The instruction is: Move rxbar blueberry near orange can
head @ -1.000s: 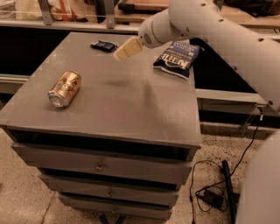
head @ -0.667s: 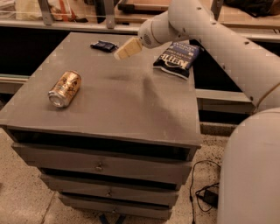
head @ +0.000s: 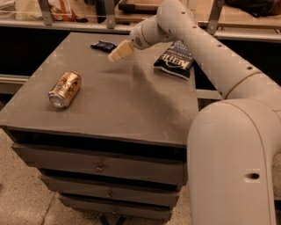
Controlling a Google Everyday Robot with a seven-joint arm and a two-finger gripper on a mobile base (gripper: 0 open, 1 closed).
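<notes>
The rxbar blueberry is a small flat dark navy wrapper lying near the far edge of the grey cabinet top. The orange can lies on its side at the left of the top, silver end toward me. My gripper hangs above the far part of the top, just right of the bar and a little nearer, not touching it. It is far from the can.
A larger dark blue Kettle chip bag lies at the far right of the top, partly under my arm. The cabinet has drawers below. A counter with metal posts runs behind.
My arm's base has swung closer and fills more of the right side. The gripper has moved lower and left, closer to the bar. The bar, can and bag have not moved.
</notes>
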